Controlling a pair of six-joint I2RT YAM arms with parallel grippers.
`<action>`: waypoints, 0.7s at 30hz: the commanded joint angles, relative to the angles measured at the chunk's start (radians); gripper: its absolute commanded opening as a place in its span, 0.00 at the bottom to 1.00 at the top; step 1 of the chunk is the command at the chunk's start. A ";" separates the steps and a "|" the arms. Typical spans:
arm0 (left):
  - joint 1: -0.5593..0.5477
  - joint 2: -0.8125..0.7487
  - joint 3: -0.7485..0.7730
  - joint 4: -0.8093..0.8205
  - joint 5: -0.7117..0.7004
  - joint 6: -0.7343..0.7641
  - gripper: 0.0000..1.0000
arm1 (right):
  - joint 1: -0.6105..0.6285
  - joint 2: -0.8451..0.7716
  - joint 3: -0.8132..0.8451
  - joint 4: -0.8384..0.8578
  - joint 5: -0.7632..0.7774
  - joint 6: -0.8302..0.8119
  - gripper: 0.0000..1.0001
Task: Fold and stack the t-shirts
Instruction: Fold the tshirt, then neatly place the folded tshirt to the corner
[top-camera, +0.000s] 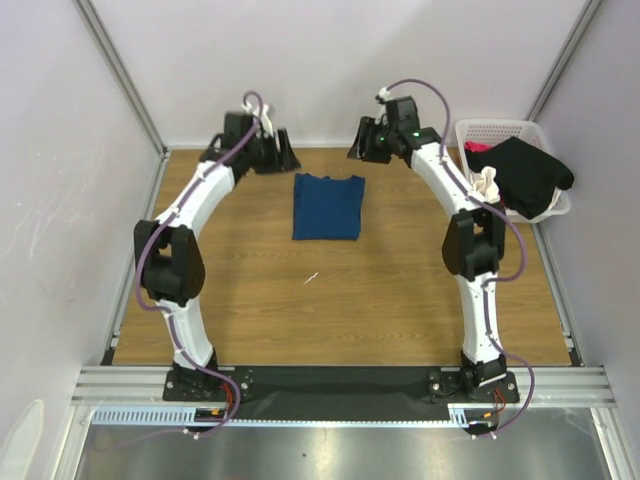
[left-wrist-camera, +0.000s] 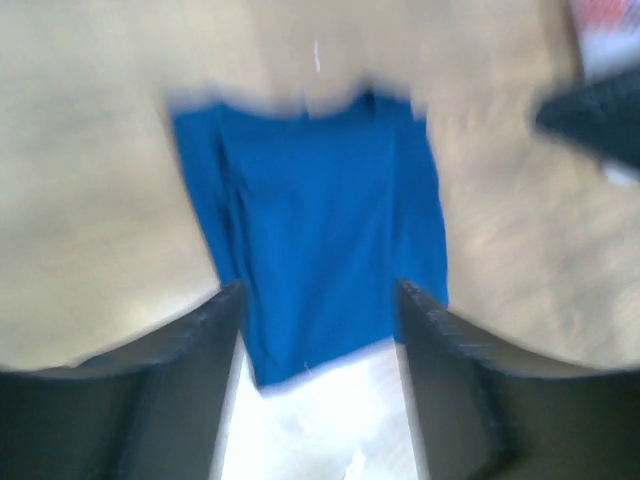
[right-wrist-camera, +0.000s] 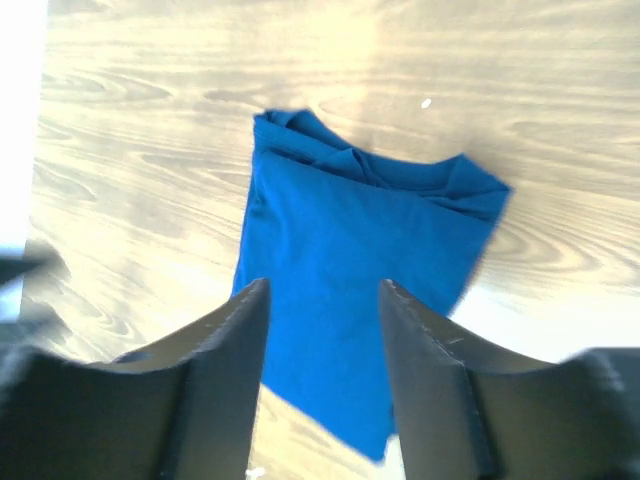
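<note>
The dark blue t-shirt (top-camera: 328, 207) lies folded into a flat rectangle on the far half of the wooden desk (top-camera: 250, 320), about midway between the left and right edges and just short of the far edge. Both pincers hang over its far end. The left pincer (top-camera: 272, 150) is just beyond the far left corner of the shirt and the right pincer (top-camera: 366, 143) just beyond its far right corner, neither touching the cloth. In each wrist view the two dark fingers stand apart with nothing between them, and the blue cloth shows below through the gap. The shirt's long axis runs from the far edge towards the near edge, its sides parallel to the desk's side edges. In the right wrist view the end away from the pincer shows layered, slightly rumpled folds. Bare wood lies open to the left, to the right and across the whole near half, where a small white speck (top-camera: 312, 277) rests. At the far right corner sits a white lattice basket (top-camera: 500, 128), well apart from the blue shirt, with a black t-shirt (top-camera: 528, 175) draped over its rim and bits of pink cloth (top-camera: 478, 148) and cream-white cloth (top-camera: 487, 183) inside it.
</note>
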 joint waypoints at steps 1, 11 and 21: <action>0.033 0.100 0.151 0.027 0.072 0.024 0.74 | -0.038 -0.092 -0.102 -0.019 0.018 -0.001 0.58; 0.029 0.307 0.226 0.198 0.097 -0.089 0.77 | -0.075 0.032 -0.144 0.125 -0.018 0.066 0.63; 0.012 0.368 0.173 0.272 0.045 -0.151 0.72 | -0.071 0.148 -0.098 0.179 -0.042 0.135 0.59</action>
